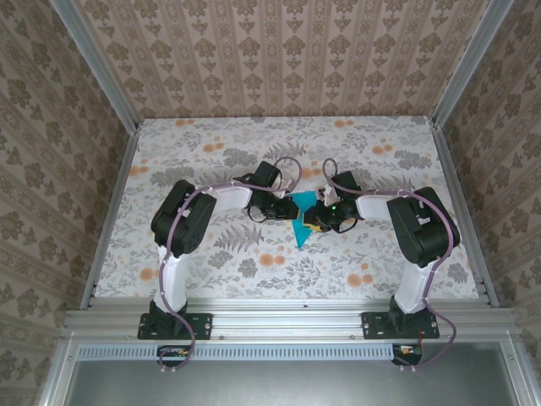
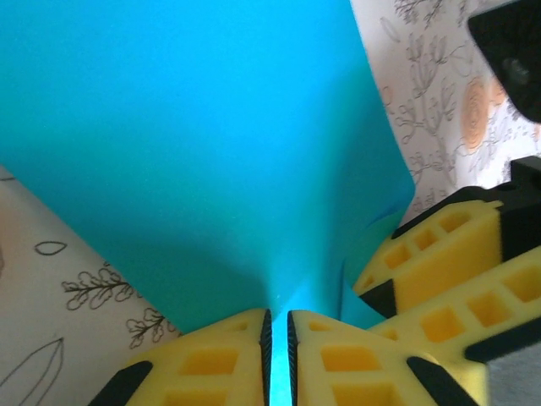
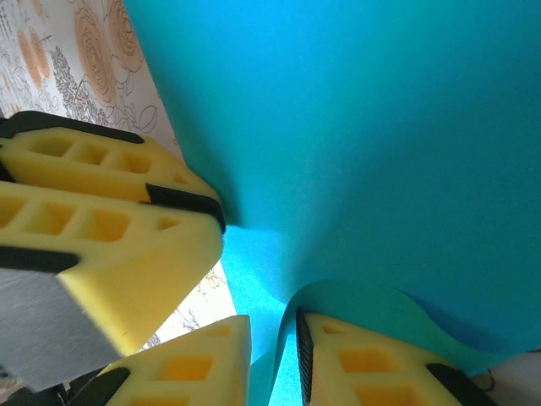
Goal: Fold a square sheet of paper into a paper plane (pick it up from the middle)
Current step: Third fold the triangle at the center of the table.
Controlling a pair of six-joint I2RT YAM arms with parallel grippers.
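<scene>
Over the floral table (image 1: pixel 211 279), the square sheet of paper (image 1: pixel 301 225) stands bowed between my arms, left gripper (image 2: pixel 276 338) still closing on it, right gripper (image 3: pixel 272 359) straddling it, grip unconfirmed, so I would firm that before creasing.

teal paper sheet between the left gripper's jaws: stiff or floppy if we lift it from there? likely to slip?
Probably floppy: the paper sheet bows and curls away from the left gripper rather than lying flat. Likely very light: it is thin enough to fit the slit between the nearly closed jaws. Its surface looks smooth, so it may slip unless clamped firmly.
</scene>
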